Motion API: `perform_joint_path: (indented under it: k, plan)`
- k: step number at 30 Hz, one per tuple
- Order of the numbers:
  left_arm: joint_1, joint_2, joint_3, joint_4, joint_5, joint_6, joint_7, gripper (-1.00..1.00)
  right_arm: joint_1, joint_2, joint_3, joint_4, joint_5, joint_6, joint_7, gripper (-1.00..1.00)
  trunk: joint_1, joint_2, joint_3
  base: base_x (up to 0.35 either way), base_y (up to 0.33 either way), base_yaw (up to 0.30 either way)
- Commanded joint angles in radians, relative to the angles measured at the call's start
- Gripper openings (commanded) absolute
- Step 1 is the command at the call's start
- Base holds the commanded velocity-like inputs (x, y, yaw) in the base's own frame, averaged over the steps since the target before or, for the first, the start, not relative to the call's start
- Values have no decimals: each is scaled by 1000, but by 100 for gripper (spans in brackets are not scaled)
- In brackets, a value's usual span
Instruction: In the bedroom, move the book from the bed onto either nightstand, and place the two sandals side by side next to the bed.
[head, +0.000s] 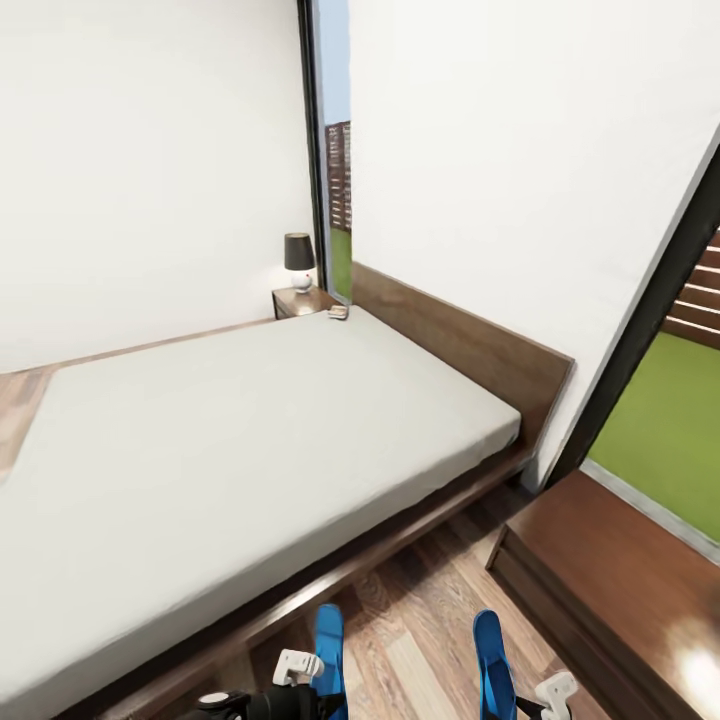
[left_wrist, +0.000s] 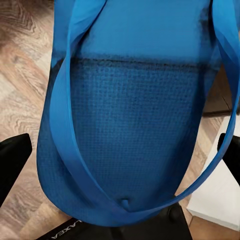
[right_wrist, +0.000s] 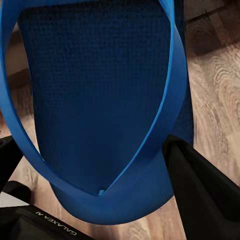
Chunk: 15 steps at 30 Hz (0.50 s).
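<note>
The left gripper (head: 300, 668) is gripping one sandal (head: 329, 645) and the right gripper (head: 545, 695) is gripping the other sandal (head: 491, 660), both over the floor (head: 420, 620) just right of the bed (head: 250, 440). The book (head: 338, 313) is lying at the bed's far corner, beside the nightstand (head: 300, 300) carrying a lamp (head: 299, 262).

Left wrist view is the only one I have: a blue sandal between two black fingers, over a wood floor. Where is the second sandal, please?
Observer: The second blue sandal is at the right gripper. The right wrist view shows it between that gripper's fingers.
Operator: Thank you. Can you see the book somewhere?
Observer: Probably. A small light-coloured object lies at the far corner of the bed, by the nightstand that carries a lamp. It is too small to tell which of the two it rests on.
</note>
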Motion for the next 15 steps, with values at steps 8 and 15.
perform_joint_path:
  k: [8, 15]
  plan:
    - [-1, 0, -7, 2, 8, 0, -2, -100, -1, 1, -8, 0, 10, -5, 5, -100, 0, -1, -1, 0, 0, 260]
    - [-1, 0, -7, 2, 8, 0, -2, -100, -1, 1, -8, 0, 10, -5, 5, -100, 0, -1, -1, 0, 0, 137]
